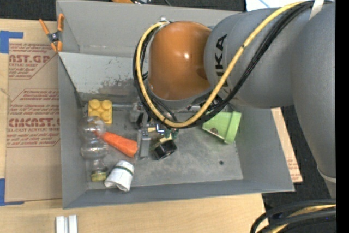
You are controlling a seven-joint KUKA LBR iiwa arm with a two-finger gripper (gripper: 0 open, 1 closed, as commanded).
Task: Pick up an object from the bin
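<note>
From above, the pincer (151,142) sits low in the bin (163,189), just right of the orange carrot (121,143) and beside a small black thing (163,149), with nothing visibly gripped; whether it is apart or together I cannot tell, so the lift seems not yet done.

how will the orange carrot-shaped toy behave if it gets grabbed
The orange carrot-shaped toy looks smooth and tapered, so it may slip from a pinch. Lying on its side, it could probably roll if nudged.
</note>
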